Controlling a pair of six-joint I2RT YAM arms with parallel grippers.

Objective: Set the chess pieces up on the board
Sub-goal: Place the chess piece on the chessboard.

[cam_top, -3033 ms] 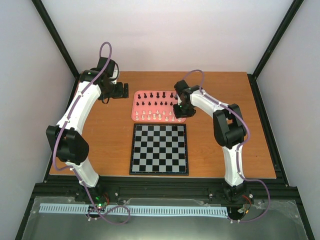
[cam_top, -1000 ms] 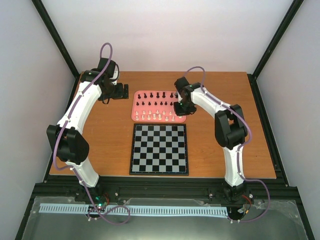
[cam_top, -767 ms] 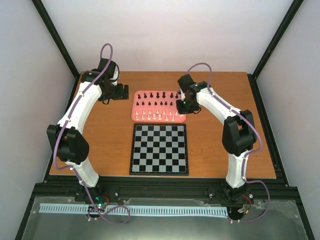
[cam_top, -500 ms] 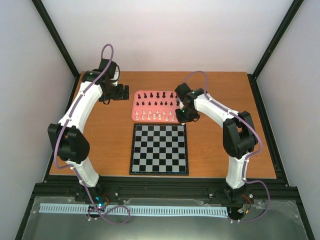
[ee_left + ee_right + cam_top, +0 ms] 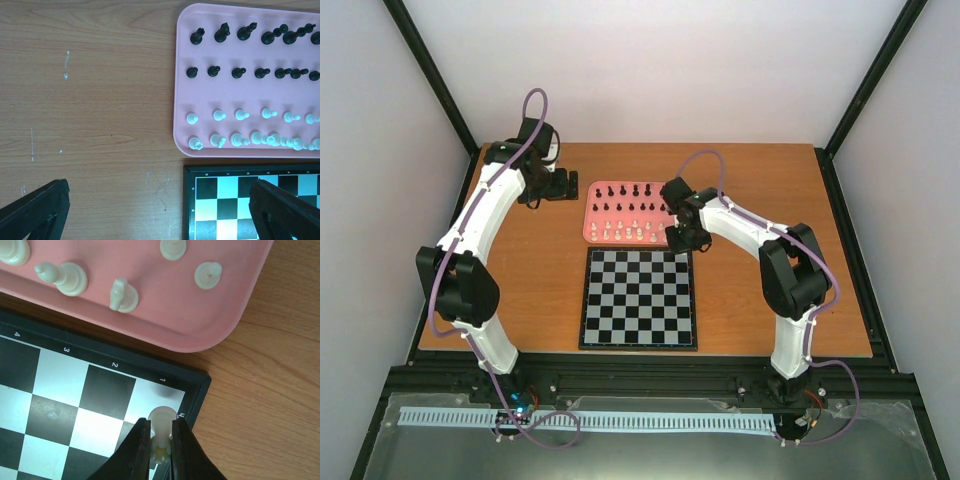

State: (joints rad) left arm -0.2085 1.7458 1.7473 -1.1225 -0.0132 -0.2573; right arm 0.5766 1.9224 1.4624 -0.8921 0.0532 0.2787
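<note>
Orange-brown wood makes up the table (image 5: 520, 290), walled in by pale panels and black framing. Two arms reach over it. The right arm (image 5: 750, 225) has its jaws pinched narrow on one cream-white chess piece (image 5: 162, 416), which stands upright between them with its long axis vertical: rounded head towards the wrist camera, base down towards the board (image 5: 60, 405). It sits over the pale corner square directly under the jaws; I cannot tell whether its base touches. Just ahead of the jaws, the board's dark border carries the digits 4, 3, 2 and 1, running towards that corner. Beyond the border lies one pink tray (image 5: 200, 335), and five white pieces (image 5: 124, 296) stand in the part of it near these jaws. From overhead the board is a single square, lying square to the table edges, with the tray's long side along its far edge. The left arm (image 5: 485, 215) hangs with its jaws spread wide and holding nothing; ahead of them and to the right the tray shows four rows, two of black pieces (image 5: 213, 71) farther off and two of white nearer. Border markings there are too small to read.
</note>
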